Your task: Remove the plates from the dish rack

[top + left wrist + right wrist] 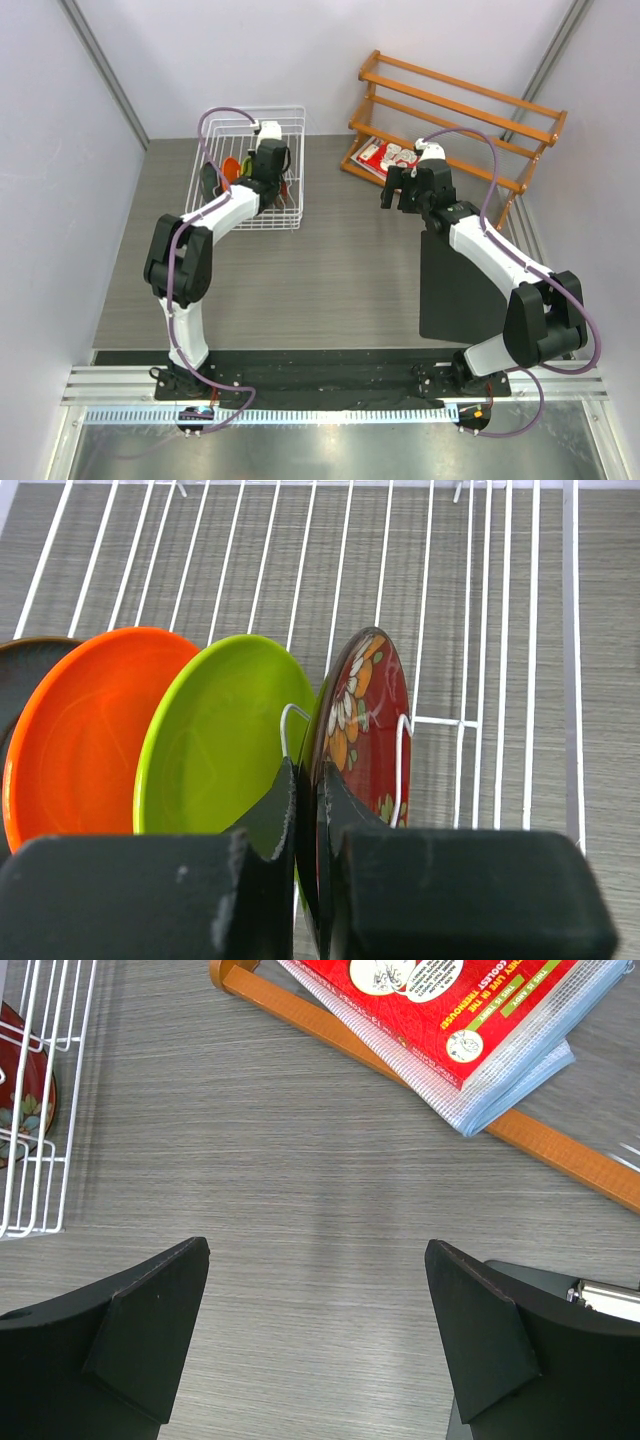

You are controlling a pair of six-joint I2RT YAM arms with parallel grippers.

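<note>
Left gripper (305, 776) pinches the rim of the red plate (365, 710), upright and rightmost of 4 in the rack (225, 125) at the far left corner of the counter (300, 1160). The green plate (215, 740), orange plate (90, 730) and dark plate (20, 670) stand beside it. Right gripper (318, 1248) hangs wide open above the counter's far right.

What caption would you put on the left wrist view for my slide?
Left gripper closed on the red floral plate, next to the lime green plate in the dish rack.
</note>
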